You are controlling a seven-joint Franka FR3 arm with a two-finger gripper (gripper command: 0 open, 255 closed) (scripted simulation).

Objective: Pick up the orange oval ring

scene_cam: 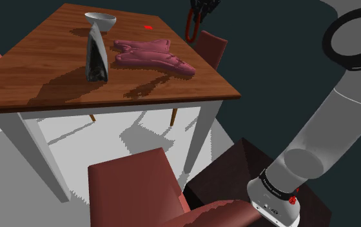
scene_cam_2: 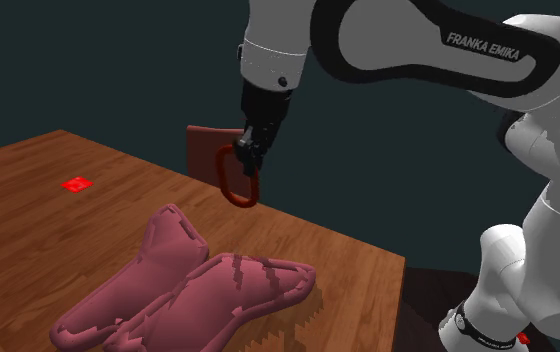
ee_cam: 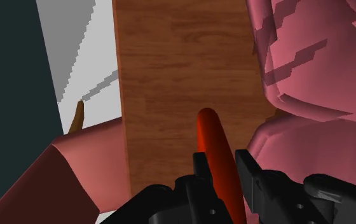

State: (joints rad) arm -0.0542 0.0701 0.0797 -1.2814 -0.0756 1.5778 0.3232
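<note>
The orange-red oval ring (scene_cam_2: 236,185) hangs upright in the air above the far edge of the wooden table (scene_cam_2: 353,262), clear of its surface. My black gripper (scene_cam_2: 251,148) is shut on the ring's upper part. In the wrist view the ring (ee_cam: 213,143) runs out from between the two fingers (ee_cam: 249,167), which clasp it, with the table top (ee_cam: 177,76) well below. In the shoulder view the gripper (scene_cam: 202,9) is high up at the table's far side, and the ring (scene_cam: 188,27) dangles beneath it.
A flat pink lobed object (scene_cam: 153,55) lies on the table near the ring's side. A tall grey vase (scene_cam: 96,58), a white bowl (scene_cam: 100,20) and a small red marker (scene_cam: 147,27) are also there. Red chairs (scene_cam: 134,187) (scene_cam: 210,46) stand around the table.
</note>
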